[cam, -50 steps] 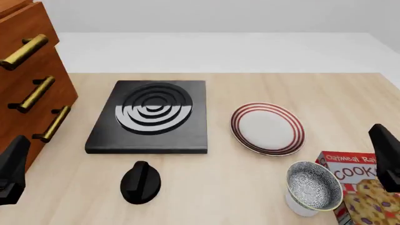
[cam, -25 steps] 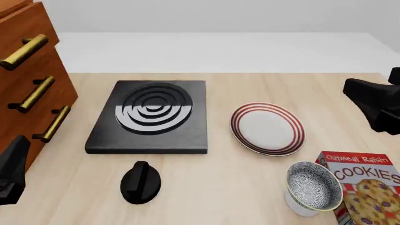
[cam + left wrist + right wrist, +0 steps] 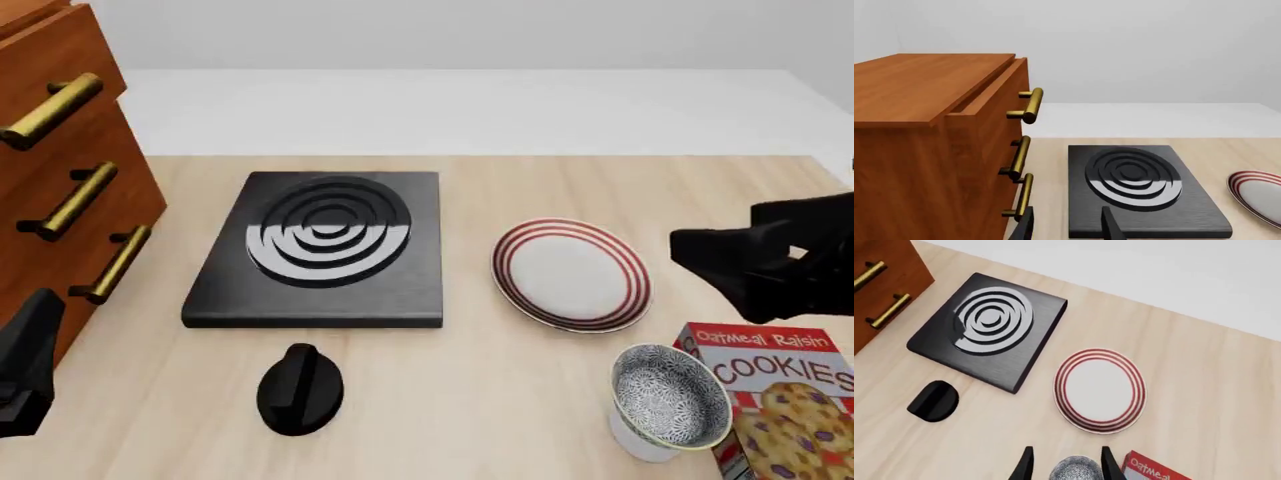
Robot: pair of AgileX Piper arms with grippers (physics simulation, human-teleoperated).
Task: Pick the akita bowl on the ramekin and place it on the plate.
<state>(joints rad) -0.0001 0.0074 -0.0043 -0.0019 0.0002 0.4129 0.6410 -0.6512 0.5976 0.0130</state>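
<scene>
Nearest you, on the right, the bowl (image 3: 671,396) sits on top of the ramekin (image 3: 639,440), right beside a cookie box (image 3: 781,400). Your right claw (image 3: 1062,466) hangs above the bowl with its fingers apart and nothing in them. A black knob (image 3: 299,388) lies near the front, left of the bowl. Your left claw (image 3: 1067,227) waits low at the left by the drawers (image 3: 67,170), fingers apart too. Farther back, the plate (image 3: 571,274) lies bare on the table (image 3: 454,380), with the stove (image 3: 323,248) to its left.
</scene>
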